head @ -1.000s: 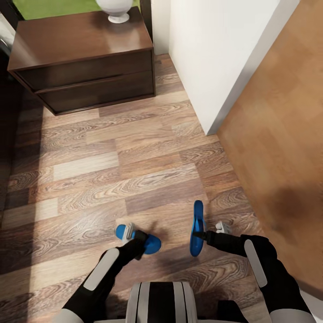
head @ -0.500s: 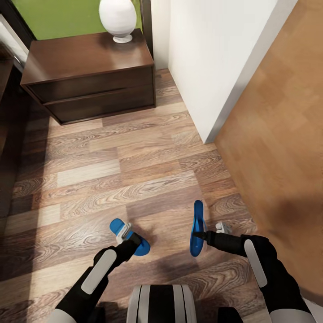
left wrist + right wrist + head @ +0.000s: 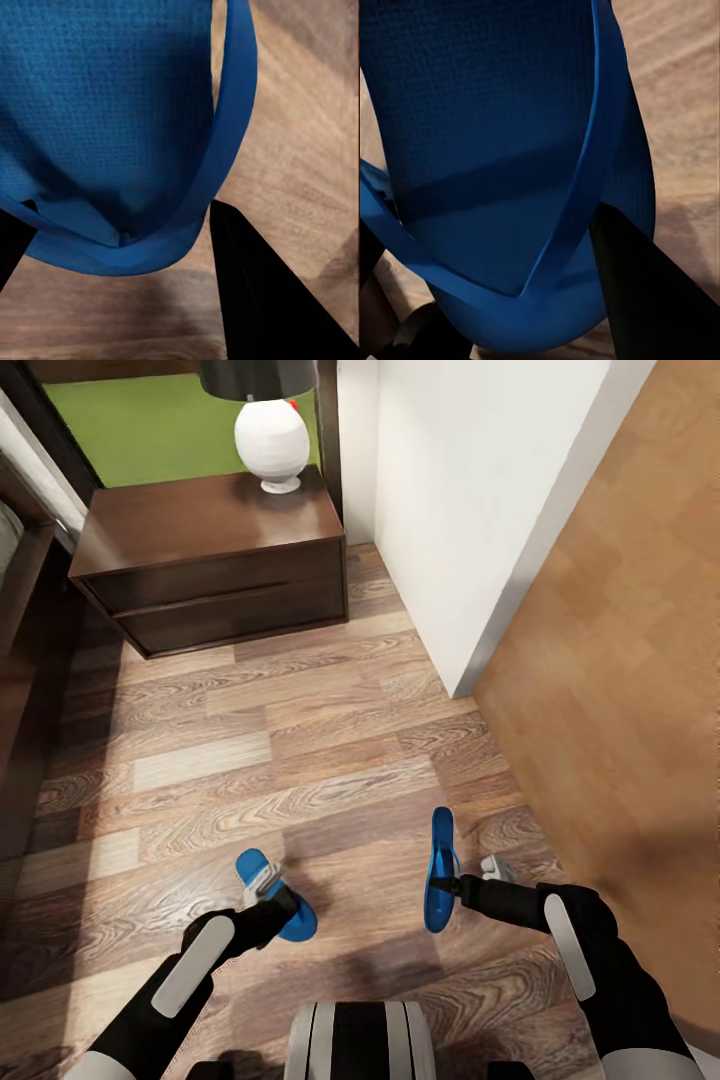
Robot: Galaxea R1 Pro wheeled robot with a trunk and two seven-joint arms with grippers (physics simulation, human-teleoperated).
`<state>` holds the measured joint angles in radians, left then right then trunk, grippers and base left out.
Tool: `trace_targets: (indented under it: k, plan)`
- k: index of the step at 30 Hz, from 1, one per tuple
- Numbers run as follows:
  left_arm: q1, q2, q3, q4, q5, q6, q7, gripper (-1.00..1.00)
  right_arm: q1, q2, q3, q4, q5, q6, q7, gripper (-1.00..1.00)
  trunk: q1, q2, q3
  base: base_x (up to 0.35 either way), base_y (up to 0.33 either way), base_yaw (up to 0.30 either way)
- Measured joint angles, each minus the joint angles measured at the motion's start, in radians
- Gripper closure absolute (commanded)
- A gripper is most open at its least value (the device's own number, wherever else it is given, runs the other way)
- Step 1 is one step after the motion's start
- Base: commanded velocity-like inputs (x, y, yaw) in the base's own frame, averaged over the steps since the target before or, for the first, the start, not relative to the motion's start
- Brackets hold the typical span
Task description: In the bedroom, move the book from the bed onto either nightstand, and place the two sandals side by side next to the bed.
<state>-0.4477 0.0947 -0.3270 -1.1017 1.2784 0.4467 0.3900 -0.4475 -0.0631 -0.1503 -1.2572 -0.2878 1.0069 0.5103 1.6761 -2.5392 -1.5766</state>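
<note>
Two bright blue sandals hang above the wood plank floor. My left gripper [image 3: 268, 895] is shut on the left sandal [image 3: 262, 873], which lies roughly flat. In the left wrist view its sole [image 3: 97, 112] and strap [image 3: 225, 150] sit between the dark fingers [image 3: 255, 292]. My right gripper [image 3: 455, 882] is shut on the right sandal [image 3: 439, 860], held on its edge. The right wrist view has that sandal [image 3: 495, 120] close up with a dark finger [image 3: 652, 300] beside it. A dark brown nightstand [image 3: 210, 565] with two drawers stands ahead. The book is out of view.
A white lamp base [image 3: 271, 445] with a dark shade stands on the nightstand. A white wall corner [image 3: 460, 560] juts in at the right, with a tan wooden surface [image 3: 620, 660] beyond it. A dark bed frame edge [image 3: 25, 660] runs along the left.
The view has shifted, so the nightstand and lamp now sit lower and more to the right. My left arm has swung left with its sandal. The right arm keeps its pose.
</note>
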Motion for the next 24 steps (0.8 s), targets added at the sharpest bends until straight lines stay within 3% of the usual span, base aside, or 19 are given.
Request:
trace_targets:
  k: [2,5,7,9,10,13,17,20,24]
  plan:
    - [0.000,0.011,0.000,-0.047,-0.005,0.076,-0.002,1.00,0.000,0.000,0.000,0.002,0.002,0.000,0.000,1.00,-0.001,0.000,0.008,0.000,0.000,0.000]
    - [0.000,0.079,-0.001,-0.100,-0.043,0.166,-0.010,1.00,0.000,0.000,0.000,0.003,0.003,0.000,0.000,1.00,-0.002,0.001,0.019,0.000,0.000,0.000]
    - [0.000,0.109,0.000,-0.105,-0.040,0.176,-0.036,1.00,0.000,0.000,0.000,0.003,0.002,0.000,0.000,1.00,-0.003,0.002,0.027,0.000,0.000,0.000]
    - [0.000,0.167,0.001,-0.090,-0.050,0.184,-0.138,1.00,0.001,0.000,-0.001,0.005,0.003,-0.001,0.001,1.00,-0.004,0.002,0.035,0.000,0.000,0.000]
    - [0.000,0.182,0.002,-0.071,-0.049,0.184,-0.173,1.00,0.002,0.000,-0.001,0.007,0.002,-0.001,0.001,1.00,-0.004,0.002,0.039,0.000,0.000,0.000]
    - [0.000,0.209,0.006,0.001,-0.053,0.187,-0.237,1.00,0.005,-0.002,-0.003,0.010,-0.001,-0.001,0.001,1.00,-0.006,0.003,0.050,0.000,0.000,0.000]
    - [0.001,0.256,0.006,0.035,-0.050,0.187,-0.253,1.00,0.007,-0.004,-0.004,0.016,-0.002,-0.005,0.001,1.00,-0.008,0.004,0.066,0.000,0.000,0.000]
    - [0.002,0.294,0.024,0.116,-0.061,0.183,-0.252,1.00,0.010,-0.015,-0.005,0.027,0.004,-0.009,0.000,1.00,-0.009,0.005,0.077,0.000,0.000,0.000]
    - [0.002,0.304,0.032,0.169,-0.062,0.181,-0.251,1.00,0.011,-0.056,-0.003,0.105,0.003,-0.012,0.000,1.00,-0.011,0.006,0.093,0.000,0.000,0.000]
